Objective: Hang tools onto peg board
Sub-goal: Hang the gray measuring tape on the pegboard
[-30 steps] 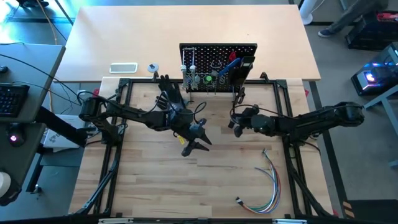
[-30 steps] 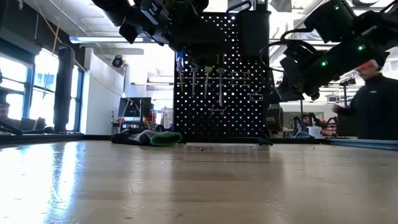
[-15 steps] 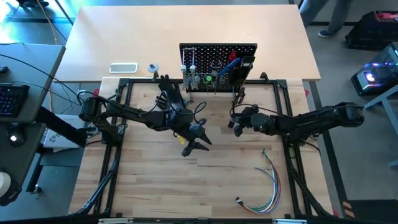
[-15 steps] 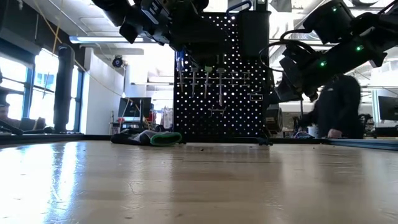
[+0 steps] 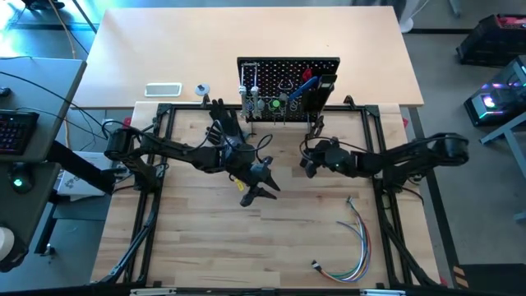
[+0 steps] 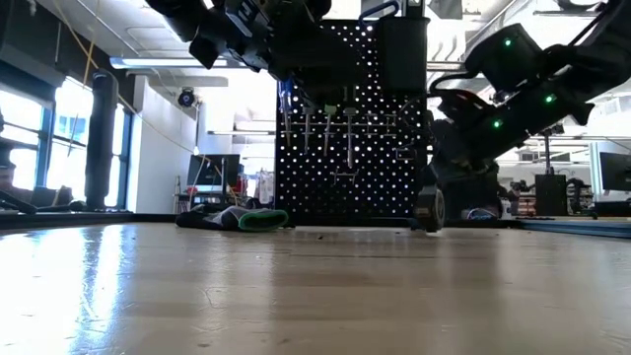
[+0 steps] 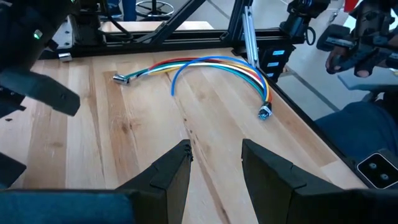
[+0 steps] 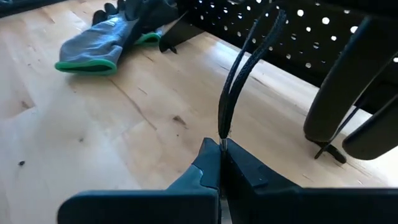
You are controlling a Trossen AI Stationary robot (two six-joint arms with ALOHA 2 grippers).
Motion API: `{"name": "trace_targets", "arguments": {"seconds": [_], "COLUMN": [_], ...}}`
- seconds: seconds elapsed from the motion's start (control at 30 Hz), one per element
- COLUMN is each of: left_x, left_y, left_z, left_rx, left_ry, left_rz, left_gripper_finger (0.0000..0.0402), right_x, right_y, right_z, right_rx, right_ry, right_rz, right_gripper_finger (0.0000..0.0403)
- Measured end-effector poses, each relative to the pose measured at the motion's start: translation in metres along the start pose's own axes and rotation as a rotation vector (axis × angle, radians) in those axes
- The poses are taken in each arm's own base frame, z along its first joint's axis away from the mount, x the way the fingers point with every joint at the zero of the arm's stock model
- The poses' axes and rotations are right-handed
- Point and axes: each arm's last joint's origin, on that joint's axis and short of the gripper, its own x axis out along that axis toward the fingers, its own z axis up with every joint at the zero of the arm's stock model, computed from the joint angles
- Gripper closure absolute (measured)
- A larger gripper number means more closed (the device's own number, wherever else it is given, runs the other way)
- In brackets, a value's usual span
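The peg board (image 5: pixel 288 82) stands upright at the table's far edge. Silver tools (image 6: pixel 330 123) hang from its hooks, and red, green and blue handles (image 5: pixel 292 92) show on it. My right gripper (image 8: pixel 221 155) is low in front of the board's right end, shut on a thin black two-stranded thing (image 8: pixel 233 87); which tool that is I cannot tell. My left gripper (image 7: pixel 214 168) hangs open over the middle of the table (image 5: pixel 256 189) with nothing between its fingers. My right gripper pinches the thin black thing between its two fingertips, at the near end (image 8: pixel 222 138) where the two strands meet. The fingers slant down toward the table's far edge and lie along it. The strands (image 5: pixel 315 136) run on up from the fingertips toward the peg board, clear of the table.
A black and grey glove with a green cuff (image 8: pixel 102 46) lies left of the board's foot. A bundle of coloured wires (image 5: pixel 353 238) lies at the near right. A black box bin (image 6: pixel 402 49) sits on the board's right side. Bare wood lies between.
My right gripper has sunk toward the table and gone a little toward its left edge, staying shut on the thin black thing. A person in the room behind has walked out of view.
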Motion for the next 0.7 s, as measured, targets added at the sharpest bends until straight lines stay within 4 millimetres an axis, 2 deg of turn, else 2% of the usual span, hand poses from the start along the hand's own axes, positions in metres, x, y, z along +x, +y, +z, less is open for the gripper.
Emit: {"name": "trace_targets", "arguments": {"seconds": [0.5, 0.7], "left_x": [0.0, 0.0], "left_y": [0.0, 0.0], "left_z": [-0.001, -0.001], "left_rx": [-0.008, -0.008], "left_ry": [0.007, 0.008], "left_rz": [0.0, -0.001], "left_gripper_finger": [0.0266, 0.0266], "right_x": [-0.004, -0.006], "right_y": [0.01, 0.02], "right_z": [0.003, 0.011], "right_rx": [-0.013, -0.044], "right_ry": [-0.051, -0.074], "right_rz": [0.027, 0.023], "right_gripper_finger": [0.0403, 0.0403]}}
